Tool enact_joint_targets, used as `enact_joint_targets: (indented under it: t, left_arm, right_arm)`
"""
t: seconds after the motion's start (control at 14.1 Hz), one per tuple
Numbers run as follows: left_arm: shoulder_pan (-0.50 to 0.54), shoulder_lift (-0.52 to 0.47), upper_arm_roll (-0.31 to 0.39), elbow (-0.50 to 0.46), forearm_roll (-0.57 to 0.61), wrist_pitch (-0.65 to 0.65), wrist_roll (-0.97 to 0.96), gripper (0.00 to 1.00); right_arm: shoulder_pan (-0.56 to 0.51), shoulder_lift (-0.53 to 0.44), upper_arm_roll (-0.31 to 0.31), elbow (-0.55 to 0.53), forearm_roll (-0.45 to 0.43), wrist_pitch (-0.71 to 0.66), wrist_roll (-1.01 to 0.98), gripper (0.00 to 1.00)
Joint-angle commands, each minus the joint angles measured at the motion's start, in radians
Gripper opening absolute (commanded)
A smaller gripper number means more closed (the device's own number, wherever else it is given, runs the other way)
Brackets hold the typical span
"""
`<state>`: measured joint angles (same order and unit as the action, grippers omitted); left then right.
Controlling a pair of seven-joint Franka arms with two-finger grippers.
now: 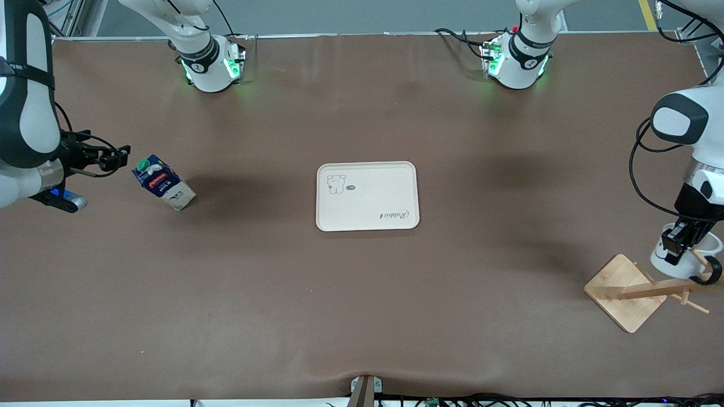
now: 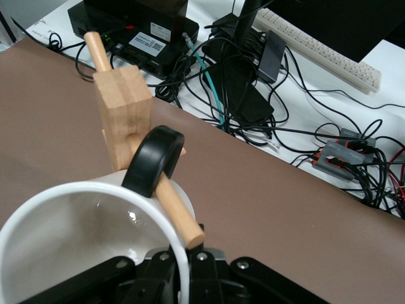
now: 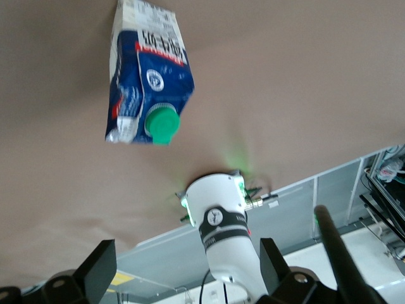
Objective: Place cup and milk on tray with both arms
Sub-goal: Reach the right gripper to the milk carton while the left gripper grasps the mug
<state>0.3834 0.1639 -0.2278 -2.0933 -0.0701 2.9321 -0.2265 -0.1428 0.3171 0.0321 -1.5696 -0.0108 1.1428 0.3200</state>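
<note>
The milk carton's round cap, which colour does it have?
Green. The cap on the dark-blue milk carton shows best in the right wrist view.

A matt brown cloth-like cover (image 1: 362, 316), faintly creased, spans the tabletop. The tray (image 1: 367, 196) looks like smooth matt cream plastic. The milk (image 1: 164, 183) is printed carton with a glossy green plastic cap (image 3: 162, 124). The cup (image 2: 76, 209) is glossy white ceramic with a shiny black handle (image 2: 152, 159). The rack (image 1: 628, 291) is pale unpainted wood.
</note>
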Motion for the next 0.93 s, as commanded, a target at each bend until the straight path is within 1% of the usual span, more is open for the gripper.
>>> enact_joint_targets:
  t: [0.0,0.21,0.36,0.43,0.57,0.64,0.78,0.85]
  left_arm:
    - [-0.001,0.011,-0.028,0.033,-0.03,0.01,0.026,0.0]
    - [-0.001,-0.007,-0.05,0.024,-0.03,0.002,0.019,0.0]
    - [0.0,-0.036,-0.073,-0.005,-0.031,-0.011,0.01,0.0]
    - [0.0,-0.061,-0.074,-0.023,-0.031,-0.022,0.009,0.0]
    - [0.006,-0.124,-0.074,-0.048,-0.031,-0.114,0.009,0.0]
    - [0.008,-0.15,-0.074,-0.048,-0.031,-0.173,0.009,0.0]
    - [0.009,-0.187,-0.074,-0.048,-0.031,-0.247,0.009,0.0]
    - [0.008,-0.201,-0.074,-0.047,-0.031,-0.284,0.006,0.0]
  right_arm:
    - [-0.03,-0.062,0.005,-0.15,0.015,0.095,0.017,1.0]
    - [-0.035,-0.091,0.003,-0.211,0.015,0.166,0.021,1.0]
    - [-0.044,-0.145,0.003,-0.294,0.018,0.262,0.022,1.0]
    - [-0.049,-0.165,0.003,-0.329,0.034,0.302,0.025,1.0]
    - [-0.054,-0.167,0.002,-0.34,0.101,0.318,0.033,1.0]
    - [-0.057,-0.167,0.002,-0.34,0.106,0.319,0.033,1.0]
    - [-0.057,-0.176,0.002,-0.342,0.107,0.321,0.034,1.0]
    - [-0.055,-0.187,0.002,-0.352,0.107,0.342,0.034,1.0]
